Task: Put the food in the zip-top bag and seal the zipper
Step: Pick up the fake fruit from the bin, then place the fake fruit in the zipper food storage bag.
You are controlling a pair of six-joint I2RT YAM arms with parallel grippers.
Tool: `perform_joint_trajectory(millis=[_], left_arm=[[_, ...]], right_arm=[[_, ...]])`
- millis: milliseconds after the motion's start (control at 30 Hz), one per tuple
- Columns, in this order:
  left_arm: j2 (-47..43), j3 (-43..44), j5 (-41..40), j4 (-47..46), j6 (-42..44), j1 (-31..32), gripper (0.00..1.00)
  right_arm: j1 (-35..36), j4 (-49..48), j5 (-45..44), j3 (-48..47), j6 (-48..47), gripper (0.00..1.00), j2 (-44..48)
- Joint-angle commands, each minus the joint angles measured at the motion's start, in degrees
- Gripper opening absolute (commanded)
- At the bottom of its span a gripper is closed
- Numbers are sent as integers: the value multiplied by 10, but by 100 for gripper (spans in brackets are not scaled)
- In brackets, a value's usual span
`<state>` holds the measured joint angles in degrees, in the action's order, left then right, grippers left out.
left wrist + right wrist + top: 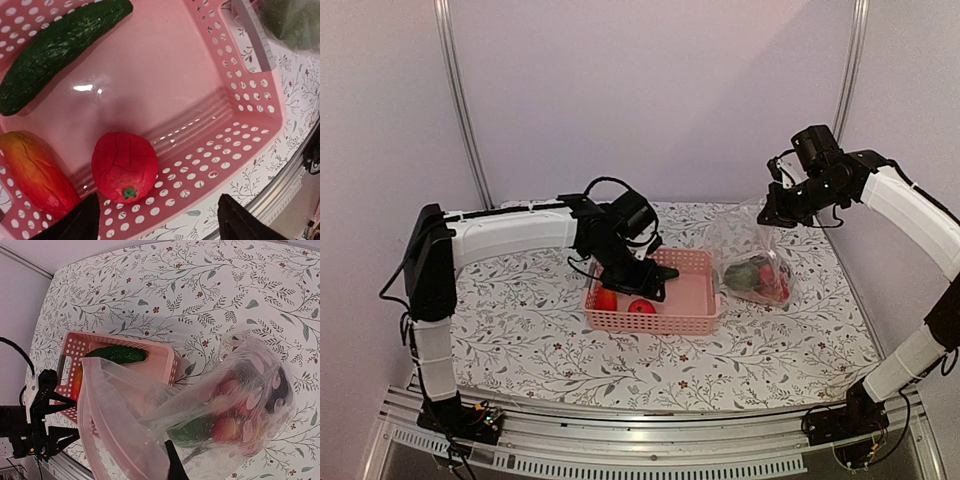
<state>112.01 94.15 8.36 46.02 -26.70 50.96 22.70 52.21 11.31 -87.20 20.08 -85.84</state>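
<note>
My left tool [157, 220] is spread above the red toy fruit [125, 165] in the pink basket [250, 115]. Fruit looks light, hard, slick, so grip across its middle. Right tool [781, 207] pinches the floppy zip-top bag [240, 405] mouth.

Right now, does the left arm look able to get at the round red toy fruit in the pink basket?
Probably yes. The left gripper hovers open above the round red toy fruit, which lies uncovered with nothing between them. The wall of the pink basket close beside it may crowd one finger.
</note>
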Motion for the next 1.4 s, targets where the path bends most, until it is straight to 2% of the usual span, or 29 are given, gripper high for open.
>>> perform_joint_trajectory(millis=[0, 100, 267, 433, 500, 567, 767, 833, 900, 1000, 1067, 1100, 1233, 1367], left_arm=[[53, 42, -21, 72, -80, -11, 80], [78, 48, -23, 71, -109, -16, 79], [115, 66, -14, 78, -106, -23, 72], [118, 66, -4, 67, -93, -29, 58], [118, 71, 8, 63, -87, -33, 47], [113, 89, 7, 75, -83, -36, 41], [68, 180, -31, 89, -49, -37, 38], [45, 196, -26, 58, -38, -36, 39], [8, 175, -18, -13, -25, -34, 39], [-74, 80, 25, -193, 1, -28, 36], [-101, 28, 53, -304, 10, -23, 35], [-103, 21, 75, -331, 13, -21, 35], [-61, 49, 141, -350, 19, -15, 33], [-2, 129, 137, -296, 58, 15, 32]], right_arm=[[-2, -10, 2, 17, -3, 0, 16], [-2, -15, 6, 22, 1, 0, 18], [-2, -18, 6, 29, 3, 0, 22], [-2, -19, 3, 30, 4, 0, 23], [-2, -19, 3, 31, 4, 0, 24], [-2, -19, 2, 31, 4, 0, 25], [-2, -19, -1, 34, 6, 0, 30], [-3, -19, -1, 34, 7, 0, 30], [-2, -19, -2, 36, 9, 0, 30], [-2, -24, 4, 40, 13, 0, 32], [-2, -25, 5, 41, 14, 0, 33], [-2, -25, 5, 41, 14, 0, 32], [-3, -25, 6, 36, 14, 0, 31], [-2, -25, 9, 32, 14, 0, 30]])
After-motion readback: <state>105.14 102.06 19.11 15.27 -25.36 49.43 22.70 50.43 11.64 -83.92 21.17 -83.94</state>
